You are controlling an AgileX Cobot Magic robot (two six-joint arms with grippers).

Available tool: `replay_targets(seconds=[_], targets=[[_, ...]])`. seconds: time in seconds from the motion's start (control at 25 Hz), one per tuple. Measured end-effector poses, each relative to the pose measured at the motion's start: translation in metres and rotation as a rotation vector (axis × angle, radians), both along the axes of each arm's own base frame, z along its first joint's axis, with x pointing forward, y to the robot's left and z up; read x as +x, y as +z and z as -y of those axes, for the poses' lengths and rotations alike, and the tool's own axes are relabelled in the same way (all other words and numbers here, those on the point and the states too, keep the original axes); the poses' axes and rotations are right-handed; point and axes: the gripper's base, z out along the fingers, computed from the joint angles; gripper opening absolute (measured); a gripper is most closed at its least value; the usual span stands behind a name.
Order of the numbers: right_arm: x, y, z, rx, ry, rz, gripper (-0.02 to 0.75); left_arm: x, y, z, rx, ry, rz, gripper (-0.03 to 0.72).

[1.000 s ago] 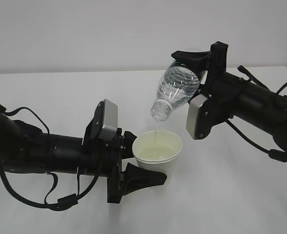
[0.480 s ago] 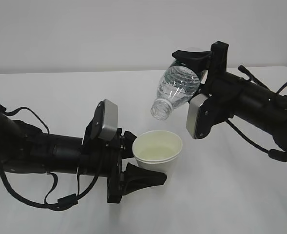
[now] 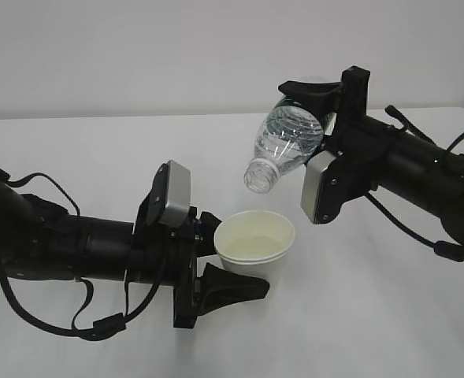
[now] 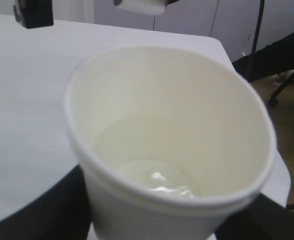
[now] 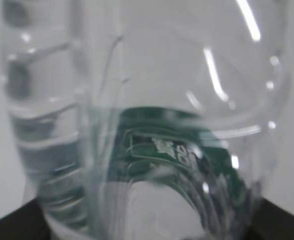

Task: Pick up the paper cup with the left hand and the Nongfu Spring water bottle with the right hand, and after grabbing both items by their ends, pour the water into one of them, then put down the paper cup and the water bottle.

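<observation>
- Exterior: even, bright, diffuse light; soft faint shadows on white table (image 3: 98, 142); sharp overall.
- Left wrist: paper cup (image 4: 171, 145) near rim soft, small glint on water (image 4: 159, 176).
- Right wrist: water bottle (image 5: 147, 125) heavily blurred, streaky highlights.

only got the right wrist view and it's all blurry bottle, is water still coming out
Observer: No stream shows at the mouth of the Nongfu Spring water bottle, which is tilted mouth-down in the right hand.
Operator: where's the cup under it
Observer: The paper cup sits directly below the mouth, gripped by the left hand.
Operator: anything in the cup
Observer: Yes, the left wrist view shows water pooled at the bottom.
</observation>
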Motion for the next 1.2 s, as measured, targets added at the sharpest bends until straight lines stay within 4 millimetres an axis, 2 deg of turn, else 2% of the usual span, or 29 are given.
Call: replay_targets(seconds=[1.2], targets=[[0.0, 0.0, 0.0, -0.025, -0.001, 0.023, 0.456, 0.0008, 0.0003, 0.0, -0.004, 0.01, -0.002, 0.474]])
